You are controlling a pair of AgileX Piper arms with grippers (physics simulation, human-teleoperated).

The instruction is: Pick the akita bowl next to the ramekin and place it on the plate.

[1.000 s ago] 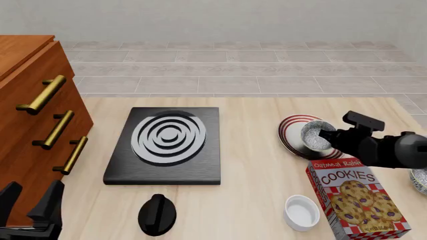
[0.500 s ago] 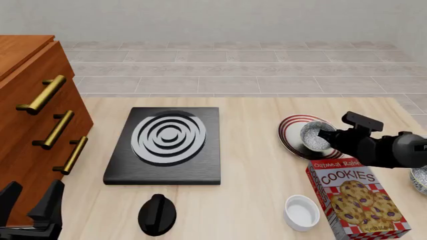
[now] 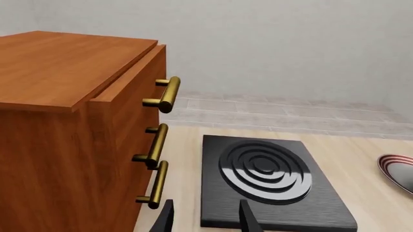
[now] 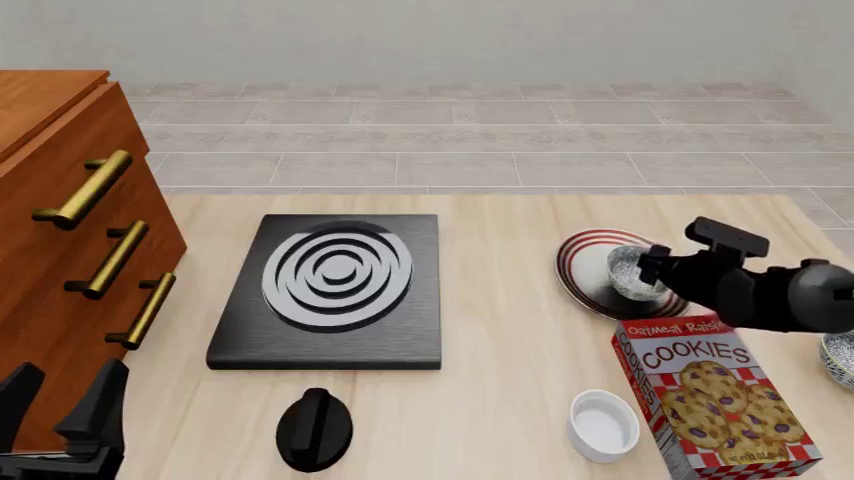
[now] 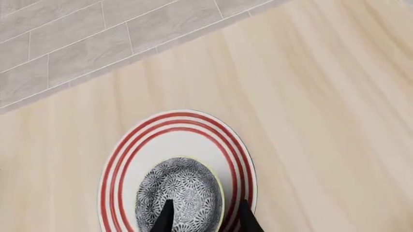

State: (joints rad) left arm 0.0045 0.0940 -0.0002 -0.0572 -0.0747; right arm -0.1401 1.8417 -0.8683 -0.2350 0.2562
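While the right end effector (image 4: 650,268) is open at its rim, the akita bowl (image 5: 179,195) sits on the plate (image 5: 123,159).

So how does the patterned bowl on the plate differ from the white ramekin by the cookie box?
The akita bowl is covered in a dark speckled pattern; the ramekin is plain white. The akita bowl sits on the plate, with the right tool at its rim; the ramekin stands directly on the table, untouched. Both are small, round, upright and empty.

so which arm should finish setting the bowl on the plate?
Right. Its hand is over the plate, fingers astride the akita bowl's rim. The left hand sits open at the near left edge by the drawers, far off.
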